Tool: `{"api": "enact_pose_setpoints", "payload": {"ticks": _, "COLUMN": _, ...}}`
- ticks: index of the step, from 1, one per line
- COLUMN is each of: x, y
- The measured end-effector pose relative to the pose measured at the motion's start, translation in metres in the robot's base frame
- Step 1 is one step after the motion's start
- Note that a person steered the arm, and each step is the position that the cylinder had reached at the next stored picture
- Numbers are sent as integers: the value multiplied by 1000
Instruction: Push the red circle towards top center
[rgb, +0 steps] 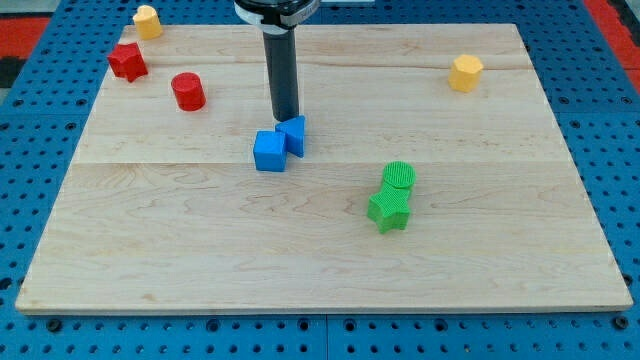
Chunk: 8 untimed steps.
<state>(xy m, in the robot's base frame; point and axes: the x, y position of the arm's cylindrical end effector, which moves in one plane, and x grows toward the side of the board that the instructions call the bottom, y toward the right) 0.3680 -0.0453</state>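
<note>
The red circle (188, 91) is a short red cylinder standing on the wooden board (320, 260) in the upper left part. My tip (286, 119) is the lower end of the dark rod, to the right of the red circle and a little lower, clearly apart from it. The tip stands just above the two blue blocks, touching or nearly touching the upper one.
A blue cube (270, 151) and a second blue block (293, 135) sit together near the centre. A red star-like block (127, 61) and a yellow block (147, 20) are at top left. A yellow hexagon (465, 72) is at top right. A green circle (399, 177) and a green star (389, 210) are right of centre.
</note>
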Motion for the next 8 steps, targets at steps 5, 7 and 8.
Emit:
{"api": "enact_pose_setpoints", "payload": {"ticks": 5, "x": 38, "y": -101}}
{"api": "enact_pose_setpoints", "payload": {"ticks": 7, "x": 39, "y": -148}}
{"api": "enact_pose_setpoints", "payload": {"ticks": 8, "x": 12, "y": -149}}
